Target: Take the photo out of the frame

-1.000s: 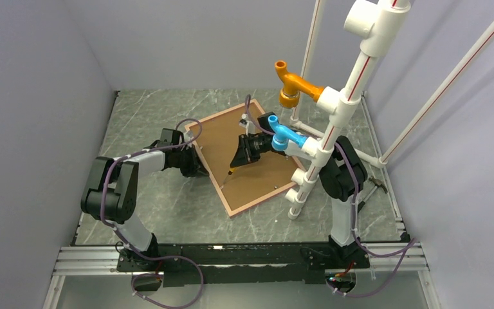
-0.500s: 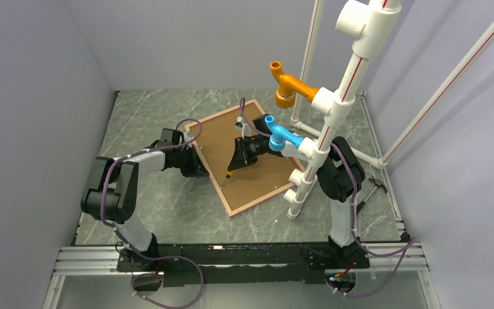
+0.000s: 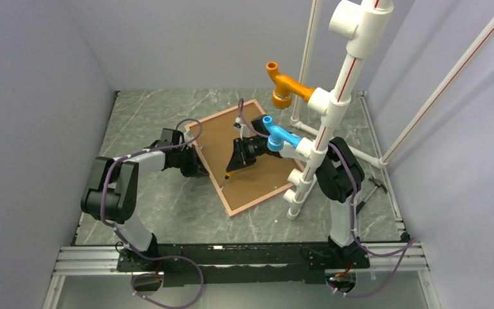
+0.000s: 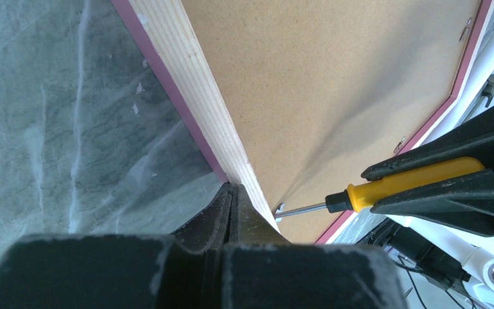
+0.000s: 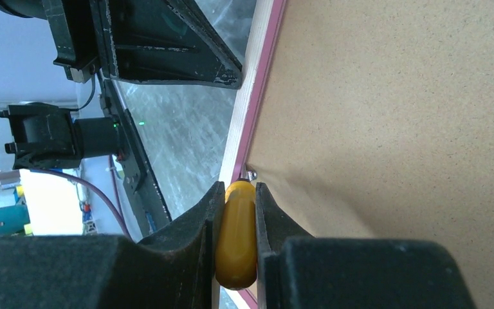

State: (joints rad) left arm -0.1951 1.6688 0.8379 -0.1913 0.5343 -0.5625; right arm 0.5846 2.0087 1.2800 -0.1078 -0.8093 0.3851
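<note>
The pink frame [image 3: 260,199] lies face down on the table, its pale wood back [image 4: 193,84] up. The brown backing board [image 3: 222,138] fills it and hides the photo. My left gripper [image 3: 196,166] is shut and empty, its tips [image 4: 233,193] touching the frame's left edge. My right gripper [image 3: 236,162] is shut on a yellow-handled screwdriver [image 5: 237,238] above the board. The screwdriver's metal tip touches a small metal tab [image 4: 279,209] at the frame's left inner edge, just beside the left gripper. The screwdriver also shows in the left wrist view [image 4: 411,180].
A white PVC pipe stand [image 3: 325,122] with an orange fitting [image 3: 284,84] and a blue fitting [image 3: 276,136] rises over the frame's right side. Its foot [image 3: 294,209] stands by the frame's near right edge. Grey walls enclose the table.
My right gripper with the screwdriver has shifted slightly left and toward the frame's left edge. The pipe stand has leaned a little to the left. The left arm has not moved.
</note>
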